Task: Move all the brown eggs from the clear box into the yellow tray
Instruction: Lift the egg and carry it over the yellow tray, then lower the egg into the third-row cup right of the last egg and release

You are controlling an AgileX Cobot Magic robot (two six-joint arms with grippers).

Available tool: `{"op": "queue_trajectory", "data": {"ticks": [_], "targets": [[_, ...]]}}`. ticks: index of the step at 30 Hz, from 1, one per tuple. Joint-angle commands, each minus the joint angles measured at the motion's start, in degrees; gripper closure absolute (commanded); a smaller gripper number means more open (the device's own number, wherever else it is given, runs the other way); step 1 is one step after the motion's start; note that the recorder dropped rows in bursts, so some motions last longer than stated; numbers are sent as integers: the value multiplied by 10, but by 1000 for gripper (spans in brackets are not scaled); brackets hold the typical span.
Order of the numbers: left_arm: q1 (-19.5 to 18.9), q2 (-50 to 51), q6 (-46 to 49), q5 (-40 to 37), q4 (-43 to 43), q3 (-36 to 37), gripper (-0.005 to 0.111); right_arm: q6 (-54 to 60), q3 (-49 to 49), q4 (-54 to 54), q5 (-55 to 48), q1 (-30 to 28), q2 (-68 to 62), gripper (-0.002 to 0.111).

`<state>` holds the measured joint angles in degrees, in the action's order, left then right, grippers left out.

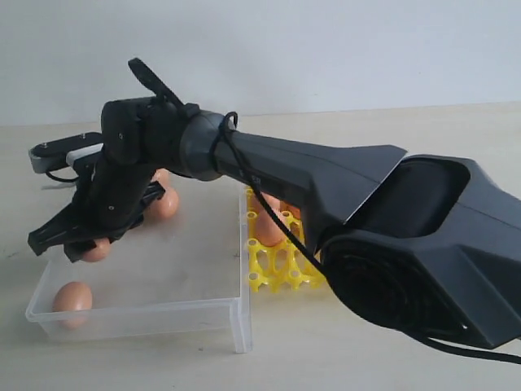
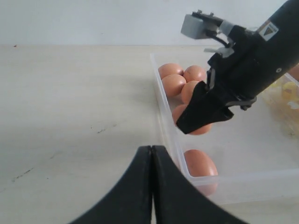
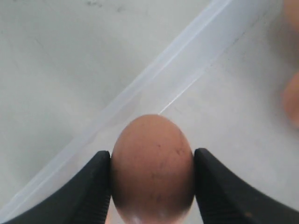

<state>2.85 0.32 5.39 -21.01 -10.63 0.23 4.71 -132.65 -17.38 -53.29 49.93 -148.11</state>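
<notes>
Where the right gripper (image 3: 152, 189) clasps it, the oval brown egg (image 3: 152, 158) seems speckled.

I see a pale, matte tabletop (image 1: 342, 362) running back to a white wall (image 1: 326, 49), with a few faint dark scuffs showing on it in the left wrist view. Two things sit directly on it: the clear box (image 1: 146, 314) toward the left of the exterior view, and the yellow tray (image 1: 277, 273) just beside the box's right wall. I can't tell whether they touch.
</notes>
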Motion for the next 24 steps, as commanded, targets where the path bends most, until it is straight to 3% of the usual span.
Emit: {"op": "queue_trajectory", "data": {"ticks": [1, 7, 12, 17, 24], "targets": [[-1, -3, 2, 2, -1, -2, 107, 14, 28, 15, 32, 1, 48, 108], [-1, -3, 2, 2, -1, -2, 107, 23, 253, 33, 193, 1, 186, 108], [-1, -3, 2, 2, -1, -2, 107, 54, 557, 23, 416, -4, 381, 108], [-1, -3, 2, 2, -1, -2, 107, 94, 787, -62, 549, -73, 532, 108], [-1, -3, 2, 2, -1, -2, 107, 87, 837, -61, 521, -152, 530, 108]]}}
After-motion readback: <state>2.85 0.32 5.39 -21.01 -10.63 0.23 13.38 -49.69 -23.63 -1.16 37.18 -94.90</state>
